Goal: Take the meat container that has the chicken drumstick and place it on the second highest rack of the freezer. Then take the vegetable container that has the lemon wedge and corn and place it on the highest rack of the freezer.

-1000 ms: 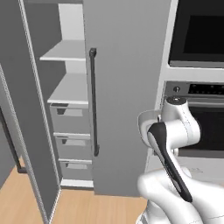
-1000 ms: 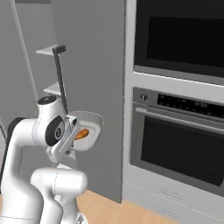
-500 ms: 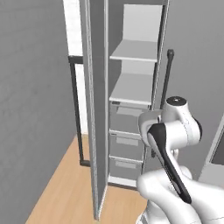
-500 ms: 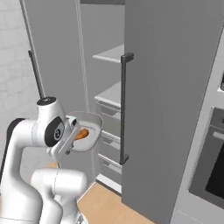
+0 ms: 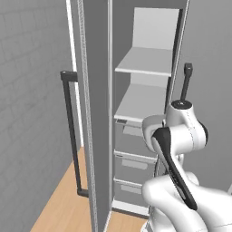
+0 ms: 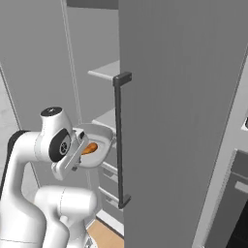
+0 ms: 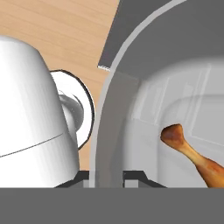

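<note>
In the hand view the rim of the meat container (image 7: 105, 131) is seen clamped between the two dark tips of the gripper (image 7: 108, 177), the jaws drawn narrow on its thick wall; the chicken drumstick (image 7: 192, 155) lies inside the tub on its pale floor, bone end up-left in that view; wooden floor (image 7: 65, 30) is seen beyond the rim. In the right base view the meat container (image 6: 97, 140) is held up beside the arm's upper joint, the chicken drumstick (image 6: 88, 148) showing orange within; just beyond it stands the freezer (image 6: 92, 58) with its door (image 6: 184, 97) swung open and the long black handle (image 6: 117, 140) near the tub. In the left base view the highest rack (image 5: 147, 61) is seen, a second shelf (image 5: 140, 102) beneath it and grey drawers (image 5: 133, 161) lower still.
</note>
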Robot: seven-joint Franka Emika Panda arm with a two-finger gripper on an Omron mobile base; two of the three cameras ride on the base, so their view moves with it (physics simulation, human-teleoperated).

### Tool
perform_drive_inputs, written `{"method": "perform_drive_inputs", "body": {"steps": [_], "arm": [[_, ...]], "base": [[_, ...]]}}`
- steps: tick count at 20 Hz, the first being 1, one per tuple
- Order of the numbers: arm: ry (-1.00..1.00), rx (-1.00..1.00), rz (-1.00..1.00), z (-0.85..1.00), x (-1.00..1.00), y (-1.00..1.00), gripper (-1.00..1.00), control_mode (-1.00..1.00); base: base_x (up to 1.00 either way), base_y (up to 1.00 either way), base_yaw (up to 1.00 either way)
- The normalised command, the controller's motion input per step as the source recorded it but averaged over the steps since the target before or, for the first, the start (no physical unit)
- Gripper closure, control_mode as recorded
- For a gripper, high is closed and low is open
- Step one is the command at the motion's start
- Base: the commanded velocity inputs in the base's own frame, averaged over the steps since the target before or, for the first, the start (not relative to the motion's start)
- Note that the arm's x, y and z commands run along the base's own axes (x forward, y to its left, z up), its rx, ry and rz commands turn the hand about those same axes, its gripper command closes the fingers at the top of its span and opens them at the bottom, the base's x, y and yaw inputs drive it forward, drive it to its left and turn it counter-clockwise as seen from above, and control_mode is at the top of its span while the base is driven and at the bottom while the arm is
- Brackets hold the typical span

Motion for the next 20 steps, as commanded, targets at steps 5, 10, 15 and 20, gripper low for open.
{"method": "perform_drive_inputs", "body": {"steps": [5,10,15,20], "arm": [[0.00,0.00,0.00,0.00,0.00,0.00,1.00,1.00],[0.00,0.00,0.00,0.00,0.00,0.00,1.00,1.00],[0.00,0.00,0.00,0.00,0.00,0.00,1.00,1.00],[0.00,0.00,0.00,0.00,0.00,0.00,1.00,1.00]], "base": [[0.11,0.11,0.00],[0.07,0.28,0.04],[0.04,0.32,0.14],[0.59,0.01,-0.05]]}}
